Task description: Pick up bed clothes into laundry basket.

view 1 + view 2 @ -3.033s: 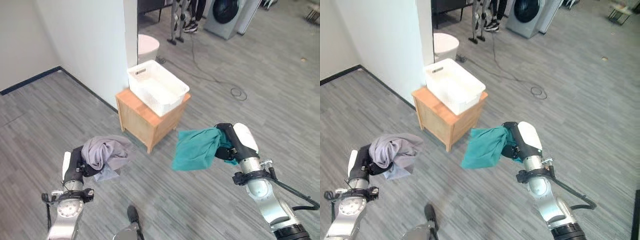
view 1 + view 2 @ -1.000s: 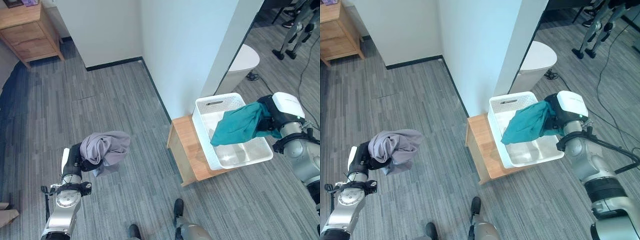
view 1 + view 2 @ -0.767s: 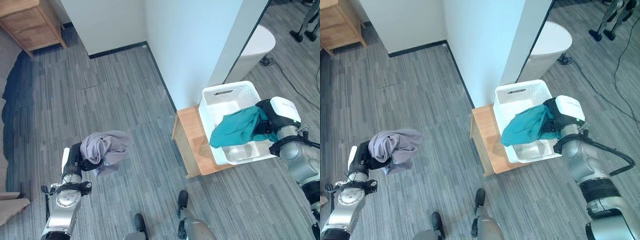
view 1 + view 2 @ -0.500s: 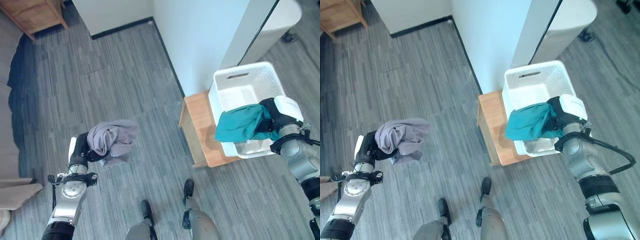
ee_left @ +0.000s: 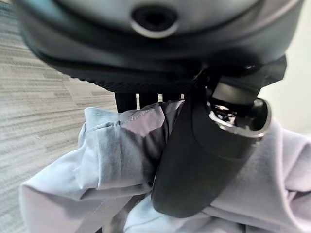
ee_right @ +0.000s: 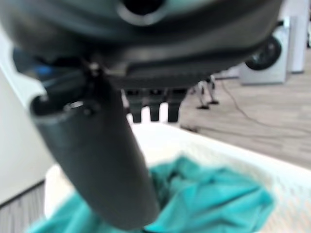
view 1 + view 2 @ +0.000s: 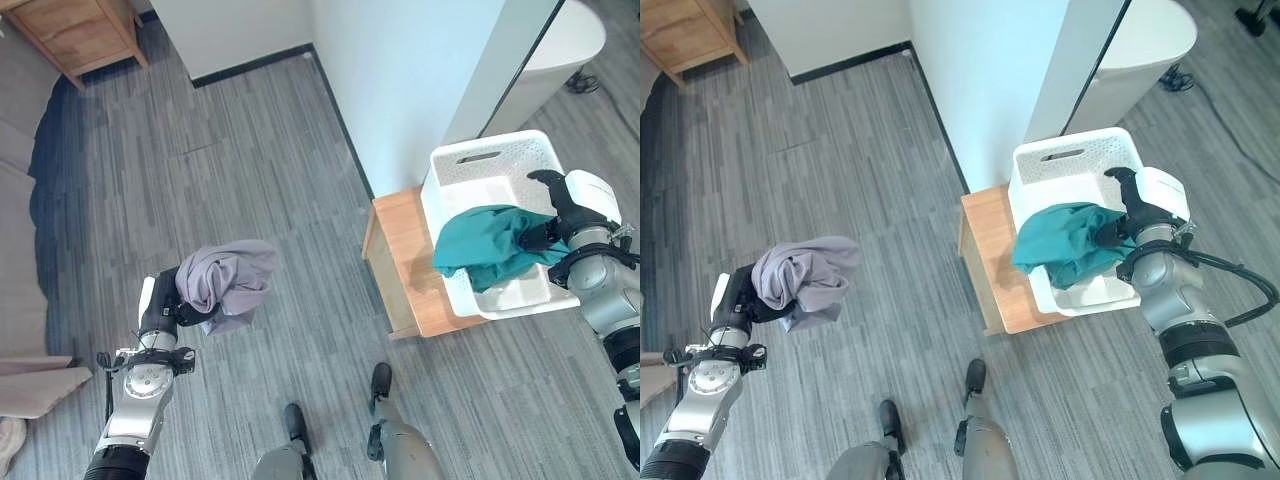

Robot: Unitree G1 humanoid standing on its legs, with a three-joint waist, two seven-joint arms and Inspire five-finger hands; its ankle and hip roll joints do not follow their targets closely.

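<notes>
The right robot hand (image 7: 556, 205) is hovering unclenched over the white laundry basket (image 7: 462, 172), the teal garment (image 7: 487, 245) draping across its rim. The left robot hand (image 7: 165, 305) is gripping a bunched grey garment (image 7: 227, 283) above the floor.

Teal cloth (image 7: 487, 243), white perforated basket (image 7: 463, 178), grey cloth (image 7: 225, 283).

The laundry basket (image 7: 489, 165) sits on a low stand (image 7: 398, 268) against the wall (image 7: 400, 70), on the robot's right. A cloth (image 7: 487, 243) lies draped over the basket's near rim, partly inside. A cabinet (image 7: 75, 30) stands far left, behind.
</notes>
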